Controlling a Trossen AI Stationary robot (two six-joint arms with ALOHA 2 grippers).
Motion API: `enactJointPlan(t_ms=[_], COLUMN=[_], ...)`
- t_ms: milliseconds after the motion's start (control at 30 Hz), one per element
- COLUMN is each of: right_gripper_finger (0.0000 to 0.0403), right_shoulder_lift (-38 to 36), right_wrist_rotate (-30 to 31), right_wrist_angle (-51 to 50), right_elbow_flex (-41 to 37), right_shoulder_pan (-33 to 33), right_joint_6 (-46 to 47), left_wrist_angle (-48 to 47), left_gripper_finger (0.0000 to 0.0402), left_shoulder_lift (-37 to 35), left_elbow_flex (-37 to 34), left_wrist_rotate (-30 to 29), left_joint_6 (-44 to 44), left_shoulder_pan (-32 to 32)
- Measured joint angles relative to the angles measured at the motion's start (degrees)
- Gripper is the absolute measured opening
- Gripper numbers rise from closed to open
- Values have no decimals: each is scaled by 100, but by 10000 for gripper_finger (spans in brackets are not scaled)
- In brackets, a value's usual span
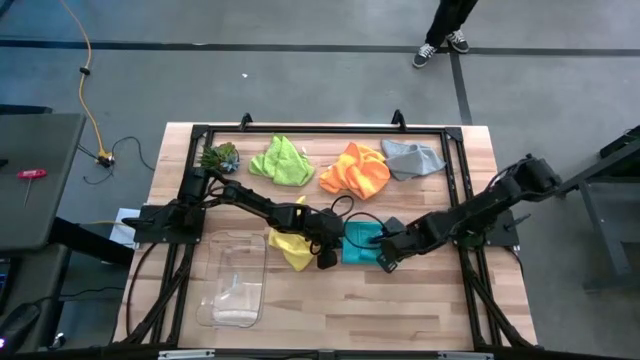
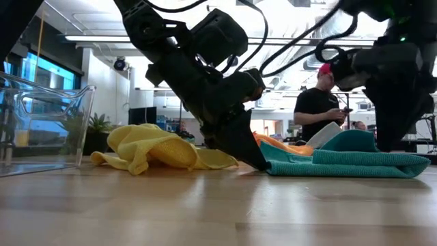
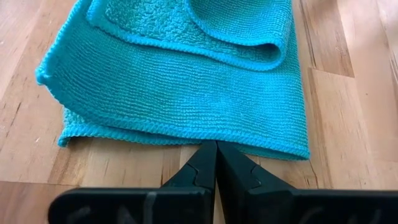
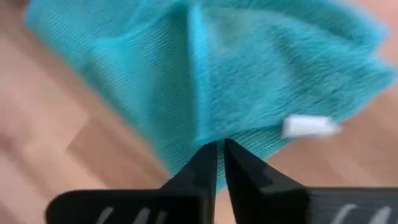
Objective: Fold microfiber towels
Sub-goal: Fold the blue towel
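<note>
The teal towel (image 1: 360, 242) lies folded in layers on the table's middle. My left gripper (image 3: 216, 144) is shut, with its tips at the towel's left hem. My right gripper (image 4: 219, 144) is closed on the towel's near right edge, beside a white tag (image 4: 310, 126). In the low view the right fingertips show at the towel's top. A crumpled yellow towel (image 1: 290, 246) lies under my left arm. Lime green (image 1: 282, 160), orange (image 1: 355, 170) and grey (image 1: 413, 158) towels lie bunched along the far side. My left gripper touches the teal towel's left hem (image 3: 211, 138) with its shut fingertips, slanting down from the table's left. In the low view the tip (image 2: 258, 164) reaches the tabletop at the towel's edge. My right gripper pinches the towel's folded edge (image 4: 205, 127) near the tag, coming steeply from above. How many layers it has cannot be told. The towel lies on the table.
A clear plastic bin (image 1: 235, 280) stands at the near left, and a small green plant (image 1: 220, 157) at the far left corner. A black frame (image 1: 320, 130) rings the table. A person (image 2: 319, 113) stands beyond the far edge.
</note>
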Motion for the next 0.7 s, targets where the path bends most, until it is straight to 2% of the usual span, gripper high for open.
enactJointPlan(t_ms=[100,333,567,700], right_gripper_finger=[30,3,12,12], right_shoulder_lift=[-3,-90,-81,-200], right_wrist_rotate=[352,986,1129,1161], right_wrist_angle=[-157,-251,53,-356], right_elbow_flex=[0,-1,-1,-2], right_shoulder_pan=[-189,-889,-1588,-1814], right_joint_6=[-41,-800,-1827,-1891], left_wrist_angle=[-1,3,2,-6], left_gripper_finger=[0,0,0,0], left_shoulder_lift=[0,0,0,0], left_elbow_flex=[0,2,2,4], left_wrist_rotate=[0,0,2,1], left_joint_6=[-47,-46,-46,-63], left_shoulder_pan=[2,2,2,2])
